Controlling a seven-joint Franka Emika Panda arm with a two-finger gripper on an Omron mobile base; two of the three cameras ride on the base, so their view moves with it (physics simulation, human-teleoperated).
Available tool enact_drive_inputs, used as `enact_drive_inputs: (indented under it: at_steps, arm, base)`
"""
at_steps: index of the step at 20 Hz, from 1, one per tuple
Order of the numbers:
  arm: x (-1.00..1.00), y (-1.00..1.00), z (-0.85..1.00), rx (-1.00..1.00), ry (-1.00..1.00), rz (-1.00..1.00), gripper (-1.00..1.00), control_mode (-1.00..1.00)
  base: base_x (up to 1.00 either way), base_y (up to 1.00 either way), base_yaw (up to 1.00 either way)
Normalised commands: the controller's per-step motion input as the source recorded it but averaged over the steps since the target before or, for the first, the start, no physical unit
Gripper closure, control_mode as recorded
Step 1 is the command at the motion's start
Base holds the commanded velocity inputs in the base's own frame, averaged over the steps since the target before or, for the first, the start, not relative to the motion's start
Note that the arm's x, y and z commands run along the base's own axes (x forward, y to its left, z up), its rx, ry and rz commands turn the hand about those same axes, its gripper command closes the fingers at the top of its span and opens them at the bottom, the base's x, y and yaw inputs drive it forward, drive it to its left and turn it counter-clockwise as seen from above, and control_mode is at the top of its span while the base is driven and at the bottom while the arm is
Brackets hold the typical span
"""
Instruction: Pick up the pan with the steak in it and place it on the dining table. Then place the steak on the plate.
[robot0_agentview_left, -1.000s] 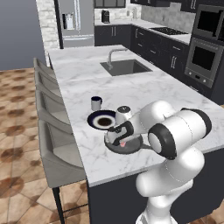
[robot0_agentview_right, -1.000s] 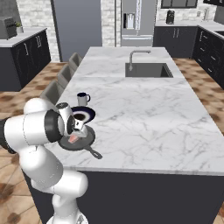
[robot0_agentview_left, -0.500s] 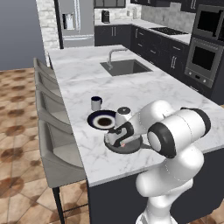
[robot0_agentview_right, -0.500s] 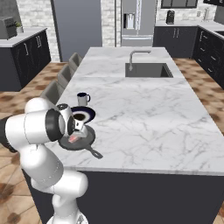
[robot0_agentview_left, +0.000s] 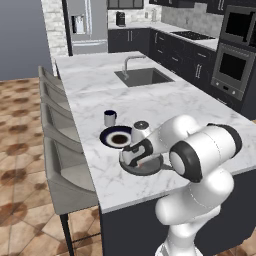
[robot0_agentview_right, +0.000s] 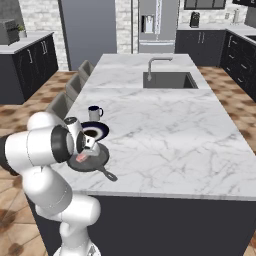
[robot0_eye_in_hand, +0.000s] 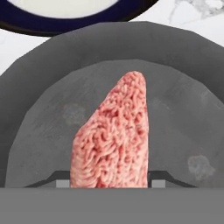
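The dark pan (robot0_agentview_right: 96, 161) rests on the dining table (robot0_agentview_right: 175, 125) near its front edge, with its handle (robot0_agentview_right: 107, 174) pointing toward the edge. The pinkish steak (robot0_eye_in_hand: 116, 140) lies in the pan (robot0_eye_in_hand: 183, 131). My gripper (robot0_eye_in_hand: 109, 183) is down in the pan (robot0_agentview_left: 150, 169), and its two fingertips (robot0_eye_in_hand: 63, 183) press against the steak's two sides. From the side views, the gripper (robot0_agentview_right: 86, 150) hangs just over the steak (robot0_agentview_right: 81, 158). The black-rimmed plate (robot0_agentview_left: 118, 138) sits right behind the pan, touching or almost touching it; its rim (robot0_eye_in_hand: 65, 22) shows past the pan's far edge.
A small dark-rimmed white mug (robot0_agentview_left: 110, 118) stands behind the plate. The inset sink (robot0_agentview_left: 142, 77) and faucet are farther along the marble top (robot0_agentview_left: 100, 100). Grey stools (robot0_agentview_left: 60, 165) line the left side. The table edge runs close in front of the pan.
The fingers have closed in from wide open onto the steak's sides. The hand has stayed over the pan, and the pan and plate have not moved.
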Motion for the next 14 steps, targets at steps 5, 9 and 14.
enact_drive_inputs:
  at_steps: [5, 9, 14]
  arm:
    - [0.0, 0.01, 0.22, 0.01, 0.0, -0.05, 1.0, -1.0]
    - [0.0, 0.0, 0.58, 0.06, -0.01, -0.05, 1.0, -1.0]
    - [0.0, 0.0, 0.68, 0.08, -0.01, -0.04, 1.0, -1.0]
  base:
    - [0.0, 0.0, 0.0]
    - [0.0, 0.0, 0.0]
    - [0.0, 0.0, 0.0]
